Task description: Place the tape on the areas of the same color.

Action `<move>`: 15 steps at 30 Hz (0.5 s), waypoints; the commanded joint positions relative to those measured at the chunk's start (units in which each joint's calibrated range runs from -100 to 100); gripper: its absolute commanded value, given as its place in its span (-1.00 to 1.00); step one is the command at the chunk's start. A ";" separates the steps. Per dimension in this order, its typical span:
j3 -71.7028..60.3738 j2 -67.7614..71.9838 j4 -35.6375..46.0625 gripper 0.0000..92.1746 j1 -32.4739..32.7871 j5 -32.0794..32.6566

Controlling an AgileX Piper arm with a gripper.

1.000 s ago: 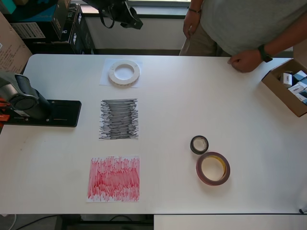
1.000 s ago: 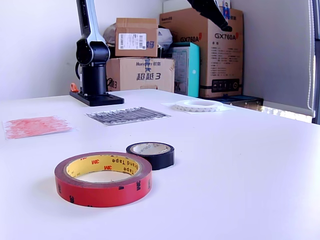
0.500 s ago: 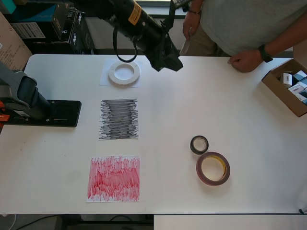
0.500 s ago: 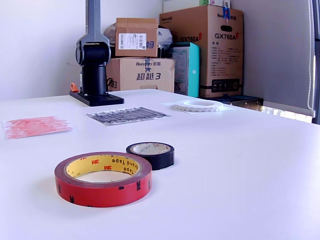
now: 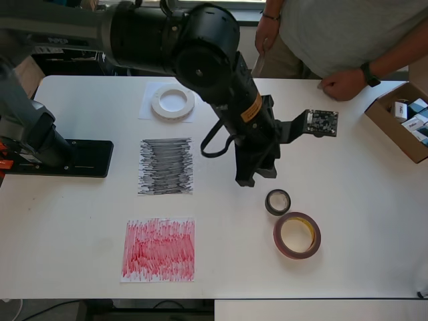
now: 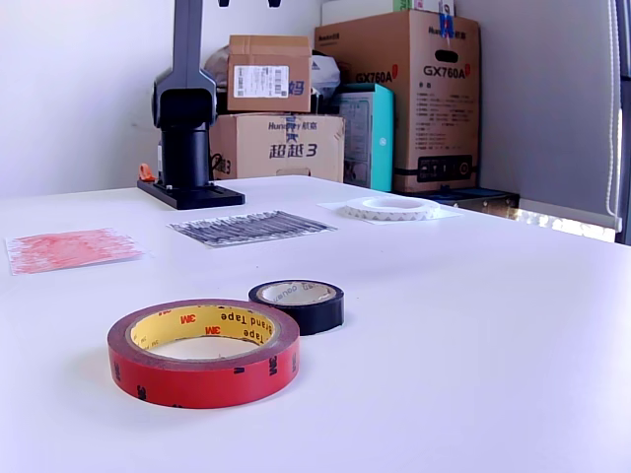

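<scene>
Three tape rolls (image 5: 296, 235) on white table (image 5: 348, 167), cardboard boxes (image 6: 424, 94) behind.

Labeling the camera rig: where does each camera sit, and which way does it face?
Overhead view: above the table, looking straight down; shows the arm, its pincer, the base.
Exterior view: low at table height, facing the arm's base and stacked boxes; pincer out of frame.
Shared: red tape, black tape, white tape, both scribbled patches.
</scene>
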 commanded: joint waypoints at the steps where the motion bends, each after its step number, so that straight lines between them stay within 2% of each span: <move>1: -8.70 6.48 5.07 -0.04 0.22 1.25; 8: -11.34 10.32 7.28 -0.03 0.22 4.85; 15: -11.34 12.28 7.02 -0.03 0.54 5.75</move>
